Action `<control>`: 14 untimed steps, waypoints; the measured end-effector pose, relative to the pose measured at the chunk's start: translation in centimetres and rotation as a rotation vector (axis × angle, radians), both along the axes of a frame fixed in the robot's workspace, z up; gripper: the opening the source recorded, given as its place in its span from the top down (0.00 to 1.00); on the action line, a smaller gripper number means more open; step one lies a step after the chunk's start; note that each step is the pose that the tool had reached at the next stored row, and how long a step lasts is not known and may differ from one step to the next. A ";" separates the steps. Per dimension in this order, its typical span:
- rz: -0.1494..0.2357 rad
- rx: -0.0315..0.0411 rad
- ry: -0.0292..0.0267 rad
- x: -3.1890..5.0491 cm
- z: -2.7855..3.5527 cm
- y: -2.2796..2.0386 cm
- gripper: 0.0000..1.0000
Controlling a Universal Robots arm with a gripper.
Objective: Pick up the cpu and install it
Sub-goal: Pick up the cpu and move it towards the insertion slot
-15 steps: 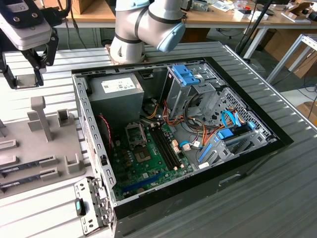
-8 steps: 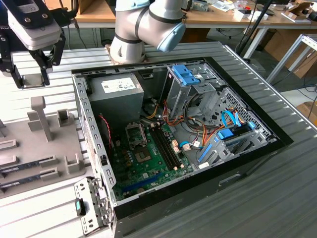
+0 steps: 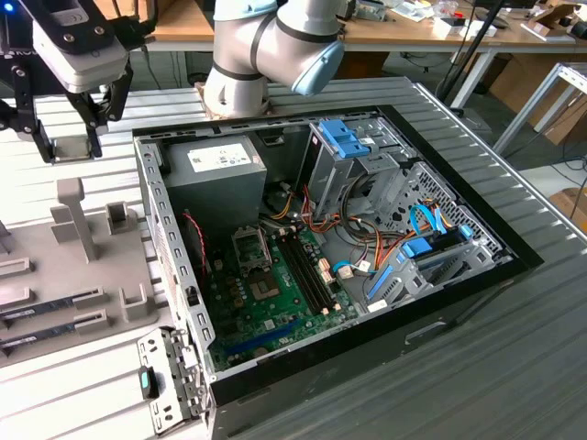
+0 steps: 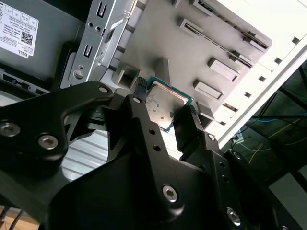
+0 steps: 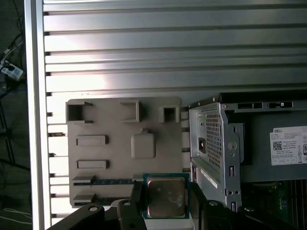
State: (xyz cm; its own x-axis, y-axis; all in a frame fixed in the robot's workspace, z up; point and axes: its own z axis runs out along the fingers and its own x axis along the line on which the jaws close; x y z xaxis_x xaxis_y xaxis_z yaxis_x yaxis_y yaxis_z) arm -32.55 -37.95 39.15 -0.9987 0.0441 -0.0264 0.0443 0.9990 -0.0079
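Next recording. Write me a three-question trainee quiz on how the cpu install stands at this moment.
1. True or false: the tool is shut on the cpu, gripping it by two opposite edges.
2. Pick one. Relative to the computer case, the tool in the exterior view is: A inside it; B outside it, toward the exterior view's left; C resting on its rim.
3. Short answer: has the cpu reached the motherboard yet?

Key: 1 true. 2 B. 3 no, it is held in the tool outside the case.
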 end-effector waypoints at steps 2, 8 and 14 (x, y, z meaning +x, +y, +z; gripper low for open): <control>0.000 0.0000 0.0000 0.17 0.00 -0.01 0.53; 0.000 0.0000 0.0000 0.66 -0.03 -0.04 0.53; 0.000 -0.0001 0.0001 1.15 -0.05 -0.07 0.53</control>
State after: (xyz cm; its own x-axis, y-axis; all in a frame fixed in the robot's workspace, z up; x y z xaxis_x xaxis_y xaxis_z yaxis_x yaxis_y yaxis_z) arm -31.39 -38.02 39.11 -0.9987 0.0441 -0.0263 0.0443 0.9990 -0.0080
